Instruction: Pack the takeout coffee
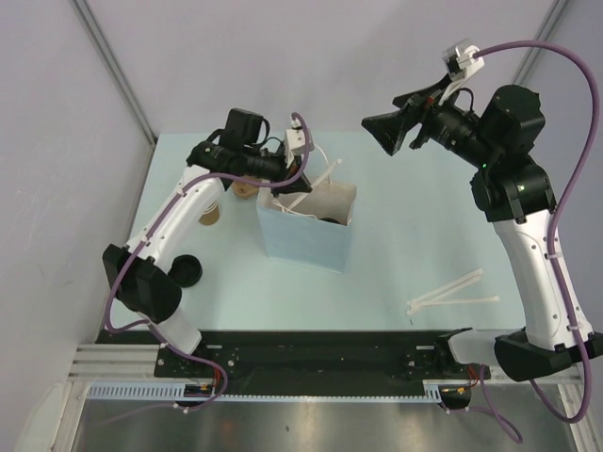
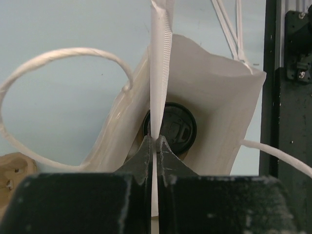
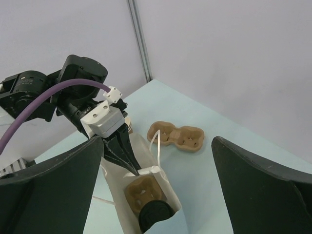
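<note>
Lab test cell (plain grey partitions [image 1: 283, 56], aluminium mounting rail [image 1: 99, 363]).

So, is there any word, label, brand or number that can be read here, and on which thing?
None can be read.
The blue paper bag is plain.
The coffee cup in it has raised marks on its black lid, too blurred to read.
The brown pulp tray on the table shows no print.

A blue paper bag [image 1: 306, 240] is pictured standing open on a pale blue table [image 1: 405, 226]. A brown pulp cup tray [image 3: 176, 137] is seen beyond it, a loose black lid [image 1: 186, 270] near the left edge, and white strips [image 1: 452, 292] well apart to the right.
</note>
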Robot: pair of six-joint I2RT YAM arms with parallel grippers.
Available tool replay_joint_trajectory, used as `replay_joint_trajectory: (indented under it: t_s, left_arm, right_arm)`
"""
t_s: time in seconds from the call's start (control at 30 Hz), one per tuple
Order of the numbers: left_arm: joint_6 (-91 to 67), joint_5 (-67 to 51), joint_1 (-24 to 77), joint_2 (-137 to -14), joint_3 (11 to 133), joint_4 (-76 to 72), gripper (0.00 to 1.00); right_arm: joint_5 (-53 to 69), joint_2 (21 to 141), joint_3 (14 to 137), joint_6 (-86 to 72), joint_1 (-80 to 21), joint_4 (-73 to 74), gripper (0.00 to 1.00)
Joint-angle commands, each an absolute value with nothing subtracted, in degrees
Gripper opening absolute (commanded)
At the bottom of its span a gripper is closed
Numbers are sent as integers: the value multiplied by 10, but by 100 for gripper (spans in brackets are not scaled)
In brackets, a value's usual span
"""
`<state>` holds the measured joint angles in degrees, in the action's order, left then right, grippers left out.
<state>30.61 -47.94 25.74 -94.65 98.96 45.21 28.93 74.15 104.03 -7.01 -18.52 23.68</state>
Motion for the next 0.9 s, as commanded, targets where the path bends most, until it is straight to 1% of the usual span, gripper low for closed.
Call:
replay_joint_trajectory:
  t_s: [0.0, 0.27, 0.43, 0.5, 0.63, 0.7, 0.73, 0.83, 0.87]
  left_arm:
    - [372, -466, 254, -948, 990, 486, 0]
    - [406, -450, 258, -970, 999, 530, 1]
    - [410, -429, 265, -973, 992, 532, 2]
    - [411, -421, 268, -974, 993, 535, 4]
    - [414, -407, 272, -965, 994, 534, 20]
    - [411, -403, 272, -960, 998, 535, 24]
    - [409, -403, 272, -960, 1007, 538, 28]
    - [400, -406, 272, -961, 1037, 553, 35]
    - [396, -406, 272, -961, 1044, 555, 37]
  right_arm:
    - [293, 716, 1031, -69, -178, 221, 100]
    - [301, 715, 1016, -73, -170, 216, 100]
    - [306, 715, 1008, -74, -164, 214, 100]
    - [308, 715, 1005, -72, -162, 214, 100]
    - [314, 715, 1001, -70, -159, 215, 100]
    - [316, 714, 999, -69, -158, 215, 100]
    - [317, 713, 998, -69, -156, 215, 100]
    - [322, 714, 997, -69, -154, 217, 100]
    - [323, 714, 995, -69, -153, 216, 100]
